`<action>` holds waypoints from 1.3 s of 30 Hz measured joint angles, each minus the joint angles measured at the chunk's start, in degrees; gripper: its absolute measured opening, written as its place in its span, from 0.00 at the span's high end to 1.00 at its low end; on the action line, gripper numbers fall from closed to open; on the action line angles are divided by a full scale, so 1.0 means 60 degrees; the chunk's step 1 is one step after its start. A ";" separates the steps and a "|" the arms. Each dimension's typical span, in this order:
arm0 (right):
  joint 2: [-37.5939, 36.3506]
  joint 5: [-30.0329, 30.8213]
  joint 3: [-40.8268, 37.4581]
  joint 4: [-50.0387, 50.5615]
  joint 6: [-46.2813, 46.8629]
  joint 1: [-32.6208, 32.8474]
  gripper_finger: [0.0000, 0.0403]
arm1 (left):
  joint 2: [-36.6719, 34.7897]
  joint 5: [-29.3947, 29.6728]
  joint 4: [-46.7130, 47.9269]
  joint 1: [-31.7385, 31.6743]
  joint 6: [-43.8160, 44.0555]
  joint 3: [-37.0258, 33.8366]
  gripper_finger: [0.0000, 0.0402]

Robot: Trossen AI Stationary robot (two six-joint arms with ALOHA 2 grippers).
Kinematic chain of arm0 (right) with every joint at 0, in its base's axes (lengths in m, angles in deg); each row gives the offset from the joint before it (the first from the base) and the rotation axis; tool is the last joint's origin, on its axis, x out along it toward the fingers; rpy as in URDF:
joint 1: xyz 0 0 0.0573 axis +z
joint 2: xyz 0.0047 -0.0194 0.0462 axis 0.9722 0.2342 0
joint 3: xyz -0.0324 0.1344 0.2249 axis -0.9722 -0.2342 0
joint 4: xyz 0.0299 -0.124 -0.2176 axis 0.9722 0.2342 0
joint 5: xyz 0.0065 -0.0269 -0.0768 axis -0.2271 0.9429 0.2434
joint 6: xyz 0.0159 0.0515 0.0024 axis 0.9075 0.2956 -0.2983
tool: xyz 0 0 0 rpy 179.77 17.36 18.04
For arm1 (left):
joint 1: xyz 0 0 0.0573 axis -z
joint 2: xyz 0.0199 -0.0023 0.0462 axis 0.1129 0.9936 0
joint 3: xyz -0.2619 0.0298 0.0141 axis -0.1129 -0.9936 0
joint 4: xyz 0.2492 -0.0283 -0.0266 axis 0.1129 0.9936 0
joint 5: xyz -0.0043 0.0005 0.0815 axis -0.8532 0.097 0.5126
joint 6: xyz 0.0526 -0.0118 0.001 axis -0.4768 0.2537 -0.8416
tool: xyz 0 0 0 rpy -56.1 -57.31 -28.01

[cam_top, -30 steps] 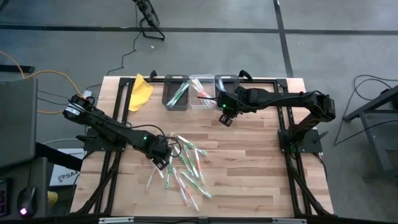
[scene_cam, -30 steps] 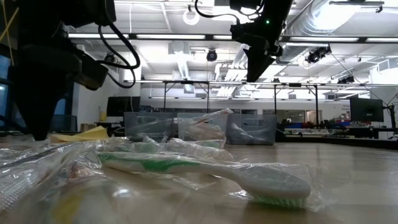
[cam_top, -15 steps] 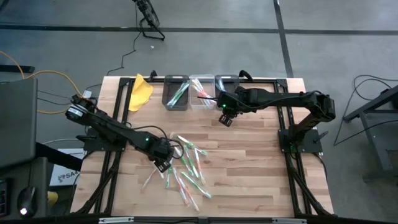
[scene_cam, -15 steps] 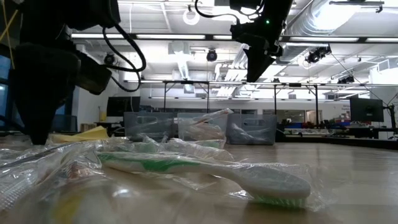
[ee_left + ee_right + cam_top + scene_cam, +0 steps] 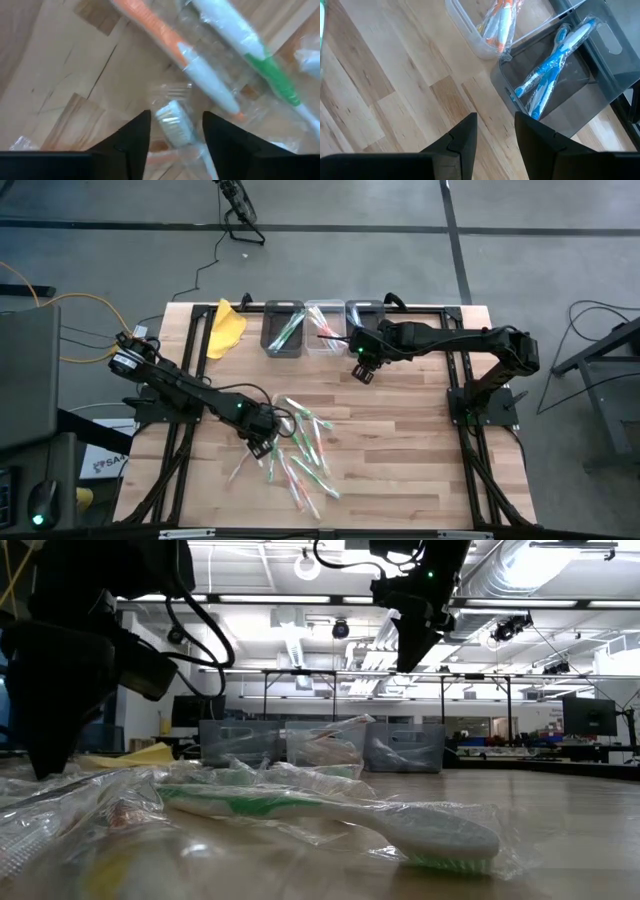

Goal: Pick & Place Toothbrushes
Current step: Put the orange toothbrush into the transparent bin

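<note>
A loose pile of toothbrushes [image 5: 297, 452], each in a clear wrapper, lies flat on the wooden table [image 5: 400, 470] at centre-left. My left gripper [image 5: 262, 443] points down at the pile's left edge and is open. One finger stands on each side of the white bristle head of one toothbrush [image 5: 171, 120]; I cannot tell whether they touch it. An orange-and-white toothbrush [image 5: 175, 47] and a green-and-white one [image 5: 252, 47] lie just beyond. My right gripper [image 5: 362, 370] hangs open and empty above the table, near the bins.
Three small bins stand in a row at the far edge: a dark one with green brushes [image 5: 283, 330], a clear one with orange brushes [image 5: 500, 20], and a dark one with blue brushes [image 5: 555, 65]. A yellow cloth [image 5: 227, 328] lies to their left. Bare wood shows on the right.
My left gripper has rolled a little about its own line and dipped slightly toward the left edge of the pile. My right arm has kept still, and the toothbrushes lie as before.
</note>
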 joint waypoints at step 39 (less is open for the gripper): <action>-0.0303 0.1521 -0.0018 0.1085 0.0784 0.0002 0.69 | -0.0925 0.4945 -0.1266 -0.4806 -1.5212 0.3873 0.96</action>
